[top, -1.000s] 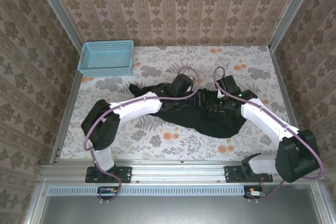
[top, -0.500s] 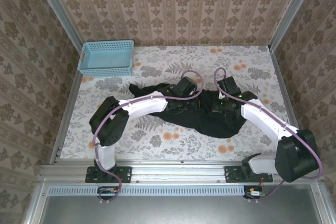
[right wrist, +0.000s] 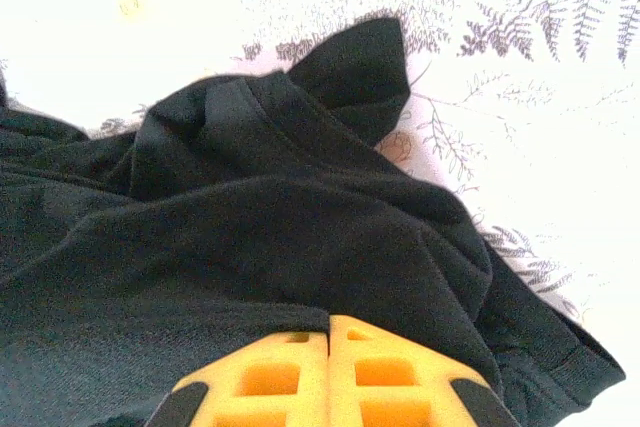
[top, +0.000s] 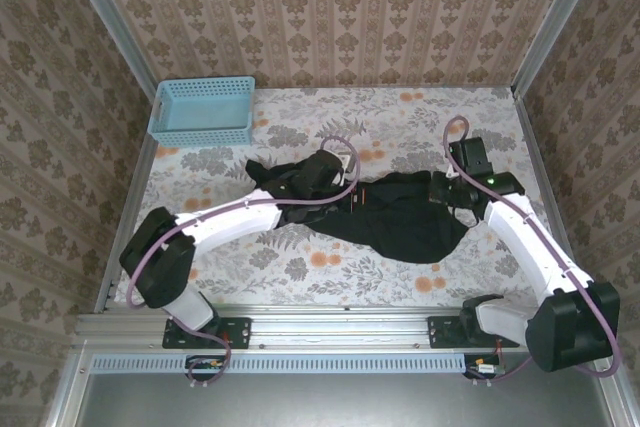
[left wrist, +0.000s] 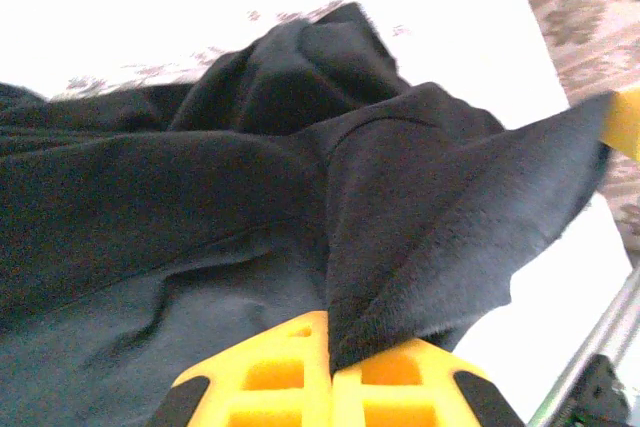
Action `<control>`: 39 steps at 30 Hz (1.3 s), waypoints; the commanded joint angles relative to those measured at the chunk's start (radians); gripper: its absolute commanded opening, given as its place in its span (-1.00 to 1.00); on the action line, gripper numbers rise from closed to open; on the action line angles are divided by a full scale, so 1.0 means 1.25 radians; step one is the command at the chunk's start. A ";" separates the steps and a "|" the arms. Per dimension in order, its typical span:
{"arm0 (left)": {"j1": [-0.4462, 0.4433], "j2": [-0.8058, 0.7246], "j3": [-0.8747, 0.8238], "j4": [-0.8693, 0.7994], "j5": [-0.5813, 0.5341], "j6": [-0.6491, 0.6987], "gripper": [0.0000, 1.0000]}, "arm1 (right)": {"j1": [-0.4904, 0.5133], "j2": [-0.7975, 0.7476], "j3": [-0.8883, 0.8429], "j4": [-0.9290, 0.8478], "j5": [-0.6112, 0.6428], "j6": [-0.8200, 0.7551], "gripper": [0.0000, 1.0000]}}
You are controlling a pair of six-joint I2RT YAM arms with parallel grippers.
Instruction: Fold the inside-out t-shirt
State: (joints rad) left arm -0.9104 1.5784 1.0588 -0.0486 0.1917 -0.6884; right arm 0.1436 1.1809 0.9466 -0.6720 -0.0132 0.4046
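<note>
- One basket (top: pixel 200 135), light blue, at the far left corner of the table (top: pixel 300 262); well apart from the left pincer, beyond it and to its left. It has no part in this step.
- One left pincer (left wrist: pixel 328 337): yellow pads pressed together with a fold of black cloth nipped between them. The rest of the cloth spreads ahead of it and off to its left.
- One t-shirt (top: pixel 405 222), black and crumpled, strung between the two pincers at mid-table. Its bulk sags toward the near edge, closer to the right pincer. It is not flat, and no fold is made.
- One right pincer (right wrist: pixel 328 325): pads closed, with cloth gathered at their tips and, by the look of it, caught there. A hemmed edge and a loose flap lie just ahead of it.
- Step in hand, as judged: stretching the garment open before any folding.
- Next move, as judged: open the right pincer to let go of its pinch of cloth, while the left keeps its hold. An uneven tug could slip so thin a pinch.
</note>
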 commanded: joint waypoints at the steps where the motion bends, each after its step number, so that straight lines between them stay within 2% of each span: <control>1: 0.020 -0.011 -0.038 0.043 0.064 0.047 -1.00 | -0.016 0.062 0.044 -0.013 -0.005 -0.014 -1.00; 6: 0.029 0.031 -0.039 0.059 0.091 0.028 -1.00 | -0.012 0.221 0.115 0.074 -0.027 -0.015 -0.95; 10: 0.051 0.071 -0.033 0.084 0.106 -0.010 -1.00 | -0.002 0.311 0.182 0.051 0.025 -0.033 -0.53; 13: 0.068 0.085 -0.040 0.116 0.125 -0.040 -1.00 | 0.072 0.233 0.183 0.025 0.023 -0.094 -0.12; 15: 0.074 0.085 -0.048 0.133 0.129 -0.048 -1.00 | 0.141 0.179 0.179 -0.003 0.046 -0.108 0.02; 20: 0.077 0.091 -0.053 0.154 0.136 -0.057 -1.00 | 0.236 0.093 0.089 0.026 0.003 -0.086 0.02; 26: 0.078 0.094 -0.058 0.172 0.142 -0.071 -1.00 | 0.293 0.109 0.023 0.094 -0.024 -0.087 -0.04; 34: 0.078 0.080 -0.067 0.162 0.136 -0.067 -1.00 | 0.297 0.191 0.022 0.145 0.036 -0.071 -0.16; 39: 0.076 0.072 -0.074 0.164 0.140 -0.070 -1.00 | 0.294 0.267 0.096 0.152 0.051 -0.066 -0.33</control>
State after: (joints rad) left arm -0.8165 1.6878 0.9806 0.1425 0.3523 -0.7605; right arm 0.5133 1.4719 1.0016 -0.5179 0.0132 0.3164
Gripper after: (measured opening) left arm 0.054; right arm 0.342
